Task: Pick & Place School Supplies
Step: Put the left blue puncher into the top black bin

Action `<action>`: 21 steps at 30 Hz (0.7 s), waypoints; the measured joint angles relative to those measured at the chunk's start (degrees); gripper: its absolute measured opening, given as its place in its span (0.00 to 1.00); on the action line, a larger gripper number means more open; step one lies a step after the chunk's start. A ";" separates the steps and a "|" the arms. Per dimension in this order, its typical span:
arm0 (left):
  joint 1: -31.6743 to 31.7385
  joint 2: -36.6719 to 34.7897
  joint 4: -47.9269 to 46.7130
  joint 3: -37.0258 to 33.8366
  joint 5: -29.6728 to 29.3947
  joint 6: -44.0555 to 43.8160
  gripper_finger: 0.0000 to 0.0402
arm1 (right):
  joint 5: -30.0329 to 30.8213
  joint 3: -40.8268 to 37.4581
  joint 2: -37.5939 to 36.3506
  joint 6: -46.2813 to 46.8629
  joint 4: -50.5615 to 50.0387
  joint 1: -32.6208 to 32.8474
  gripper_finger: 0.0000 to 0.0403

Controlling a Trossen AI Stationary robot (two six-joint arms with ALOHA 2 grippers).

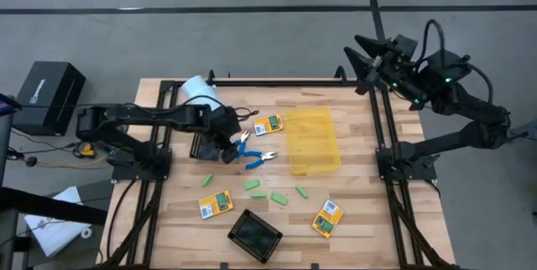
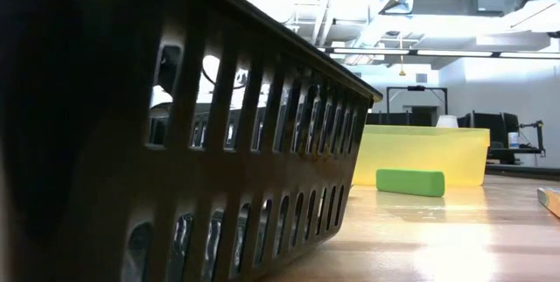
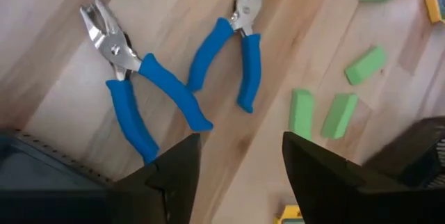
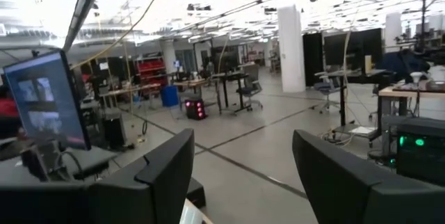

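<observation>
Two blue-handled tools lie flat on the wooden table, side by side. My left gripper hangs open just above them, tilted down, with its fingertips beside their handle ends and nothing between them. Several light-green pieces lie scattered toward the table's middle. Three yellow-orange packs lie flat on the table. My right gripper is held high at the far right, open, facing the room.
A yellow translucent bin stands right of the tools. One black tray sits near the front edge and another lies under the left arm. A pale cylinder stands at the far left. Frame rails lie flat beside both arm bases.
</observation>
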 joint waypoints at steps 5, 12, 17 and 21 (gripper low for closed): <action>0.50 2.01 2.77 0.00 0.02 -2.06 0.49 | -0.08 0.02 -0.20 0.01 0.35 -0.04 0.58; 1.77 5.07 3.94 0.00 -0.04 -3.18 0.48 | -1.48 0.02 -0.17 -0.01 1.45 0.00 0.58; 2.59 7.68 4.13 0.00 -0.07 -3.27 0.48 | -3.02 0.02 -0.13 0.01 1.49 -0.04 0.58; 2.91 8.96 4.23 0.00 -0.09 -3.88 0.47 | -3.61 0.02 -0.13 -0.01 1.46 0.00 0.58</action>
